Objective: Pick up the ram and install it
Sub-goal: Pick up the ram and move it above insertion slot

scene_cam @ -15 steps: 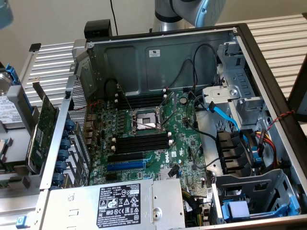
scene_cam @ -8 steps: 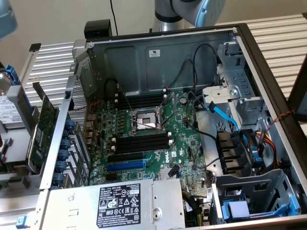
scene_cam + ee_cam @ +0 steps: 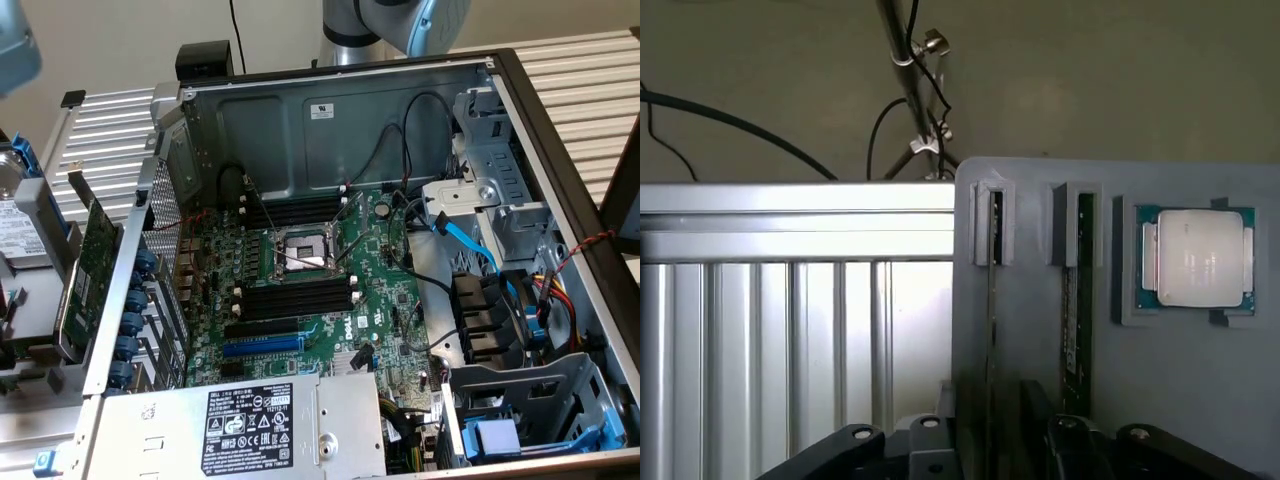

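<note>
Ribbed table (image 3: pixel 760 330), then the grey holder (image 3: pixel 1200 400), and there's the ram (image 3: pixel 992 300), standing on edge in its slot with a second stick (image 3: pixel 1072 325) one slot over and a processor (image 3: pixel 1197 257) past that. The gripper (image 3: pixel 1000 445) sits right at the ram's end, fingers apart on either side, nothing clamped. Exterior view: open case (image 3: pixel 330 125), black memory slots (image 3: pixel 300 297) beside the socket (image 3: pixel 300 252).

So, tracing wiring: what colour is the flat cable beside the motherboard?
Light blue; the flat cable shows best in the exterior view.
</note>
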`<state>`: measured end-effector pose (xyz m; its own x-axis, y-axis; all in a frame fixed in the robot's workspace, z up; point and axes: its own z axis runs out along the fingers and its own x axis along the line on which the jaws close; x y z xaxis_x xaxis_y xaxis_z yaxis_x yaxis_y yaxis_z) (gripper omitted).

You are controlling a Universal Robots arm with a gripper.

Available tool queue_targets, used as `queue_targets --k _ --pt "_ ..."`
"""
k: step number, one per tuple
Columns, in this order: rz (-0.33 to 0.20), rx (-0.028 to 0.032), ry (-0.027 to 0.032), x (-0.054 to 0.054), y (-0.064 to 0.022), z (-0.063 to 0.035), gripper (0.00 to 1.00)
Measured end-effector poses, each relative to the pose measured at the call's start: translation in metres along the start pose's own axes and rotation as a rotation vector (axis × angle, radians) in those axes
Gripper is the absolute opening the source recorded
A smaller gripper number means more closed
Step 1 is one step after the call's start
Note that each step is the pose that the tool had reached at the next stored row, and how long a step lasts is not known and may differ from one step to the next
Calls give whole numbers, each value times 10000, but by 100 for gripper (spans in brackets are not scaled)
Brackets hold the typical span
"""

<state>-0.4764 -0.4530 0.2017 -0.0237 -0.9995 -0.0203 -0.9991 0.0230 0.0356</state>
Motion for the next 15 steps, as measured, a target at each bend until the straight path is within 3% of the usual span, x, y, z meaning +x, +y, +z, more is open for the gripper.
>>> queue_targets --k 6,9,15 --pt "0 0 -3 2 -1 -3 12" --pt "0 -3 -2 2 2 -73 12" --pt "0 -4 -2 -2 11 -336 12"
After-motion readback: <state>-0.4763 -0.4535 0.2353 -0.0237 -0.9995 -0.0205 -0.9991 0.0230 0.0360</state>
